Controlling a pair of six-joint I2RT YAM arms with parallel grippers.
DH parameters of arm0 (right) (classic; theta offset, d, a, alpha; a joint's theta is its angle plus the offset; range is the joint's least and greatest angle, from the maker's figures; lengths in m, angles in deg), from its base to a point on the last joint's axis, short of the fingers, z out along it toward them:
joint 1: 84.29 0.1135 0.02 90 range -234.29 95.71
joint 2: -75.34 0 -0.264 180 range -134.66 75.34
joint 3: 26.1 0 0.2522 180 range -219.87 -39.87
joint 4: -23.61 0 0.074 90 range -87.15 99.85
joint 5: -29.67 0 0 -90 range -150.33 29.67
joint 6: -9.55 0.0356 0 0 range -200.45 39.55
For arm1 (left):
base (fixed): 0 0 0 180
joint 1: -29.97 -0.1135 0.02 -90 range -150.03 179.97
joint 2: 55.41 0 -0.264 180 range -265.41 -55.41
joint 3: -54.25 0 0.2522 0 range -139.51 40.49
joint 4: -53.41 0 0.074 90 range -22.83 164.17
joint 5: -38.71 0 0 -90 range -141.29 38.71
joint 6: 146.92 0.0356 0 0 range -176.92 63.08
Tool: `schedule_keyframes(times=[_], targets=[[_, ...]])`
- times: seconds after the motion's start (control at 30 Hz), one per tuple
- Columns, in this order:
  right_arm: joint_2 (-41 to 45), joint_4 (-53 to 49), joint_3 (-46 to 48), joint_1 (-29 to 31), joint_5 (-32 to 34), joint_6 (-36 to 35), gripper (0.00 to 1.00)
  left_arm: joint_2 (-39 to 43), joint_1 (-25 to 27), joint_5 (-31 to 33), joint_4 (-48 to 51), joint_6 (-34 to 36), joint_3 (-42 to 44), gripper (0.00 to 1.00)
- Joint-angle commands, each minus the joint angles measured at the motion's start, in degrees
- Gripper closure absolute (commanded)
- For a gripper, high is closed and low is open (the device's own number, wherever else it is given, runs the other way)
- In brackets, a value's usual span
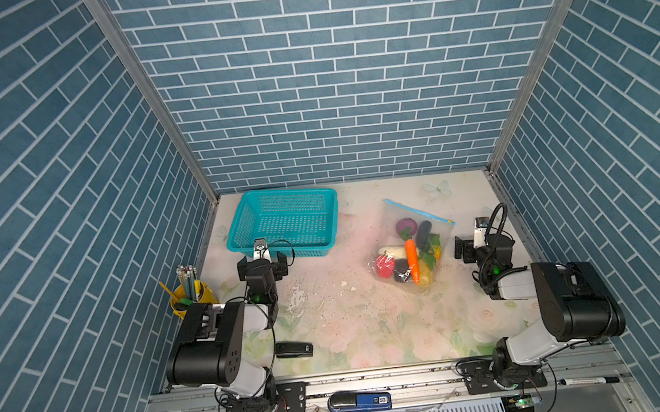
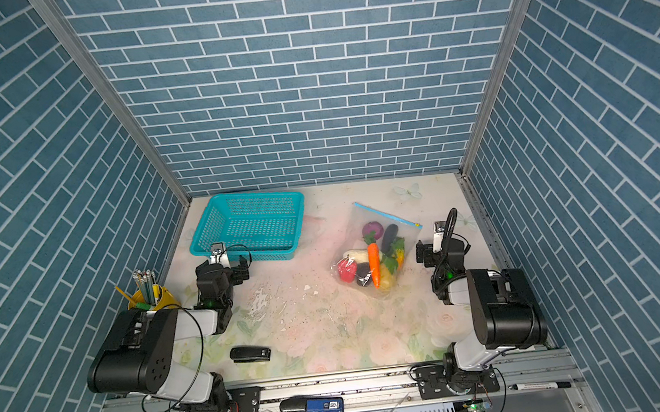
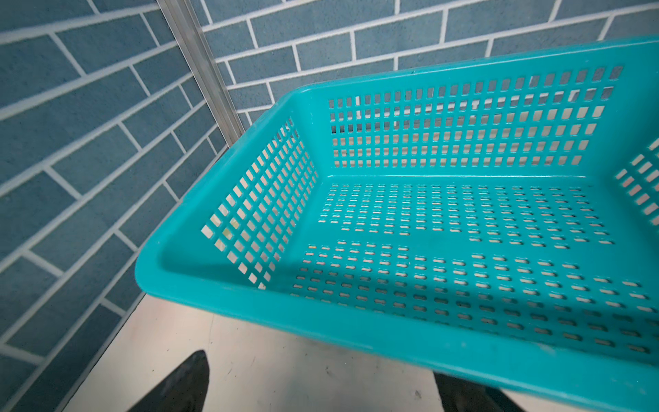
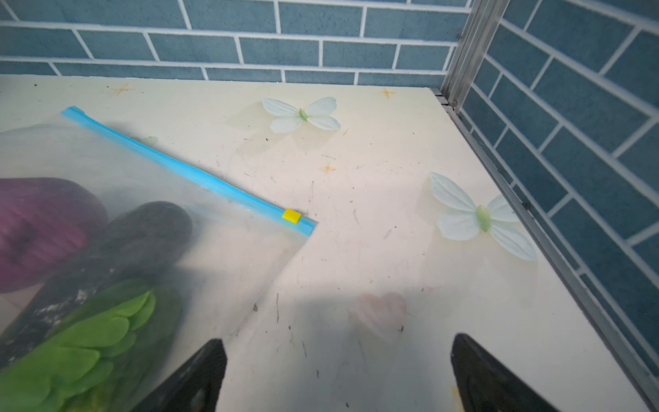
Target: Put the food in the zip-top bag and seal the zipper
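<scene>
On the table's right half, zip-top bag (image 1: 398, 214): lies flat and askew to the table's sides, clear of both the back wall and the right wall.
Food (image 1: 401, 268): all inside the bag, heaped toward its near end. The carrot (image 1: 411, 259) lies on top, with the onion (image 1: 405, 226) and eggplant (image 1: 423, 234) nearer the mouth.
Zipper (image 4: 185, 171): runs straight and flat along the bag's far edge, its yellow slider (image 4: 291, 215) at the end by the right-hand corner.
Right gripper (image 4: 338, 356): jaws spread wide with nothing between them, over bare table just beside the bag's side edge.
Left gripper (image 3: 322, 387): jaws spread and empty, just short of the near rim of the teal basket (image 3: 321, 314).
Open room: a broad bare stretch of table (image 1: 353, 325) lies between the arms and in front of the bag.
Around: the basket fills the back-left corner. A black stapler (image 1: 294, 349) lies near the left arm's base and a pencil cup (image 1: 192, 299) stands at the left edge, both well apart from the bag.
Front rail: a blue stapler (image 1: 359, 402) and a marker (image 1: 589, 381) lie off the table surface.
</scene>
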Motion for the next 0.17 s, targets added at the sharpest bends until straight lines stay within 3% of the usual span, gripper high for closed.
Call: schedule_keyframes(times=[0.0, 0.13], targets=[[-0.4, -0.6, -2.2, -0.2, -2.5, 0.7, 0.01, -0.6, -0.4, 0.8, 1.3, -0.6, -1.2, 0.01], [-0.4, -0.4, -1.9, -0.8, -3.3, 1.2, 0.01, -0.6, -0.4, 0.7, 1.2, -0.7, -1.2, 0.01]])
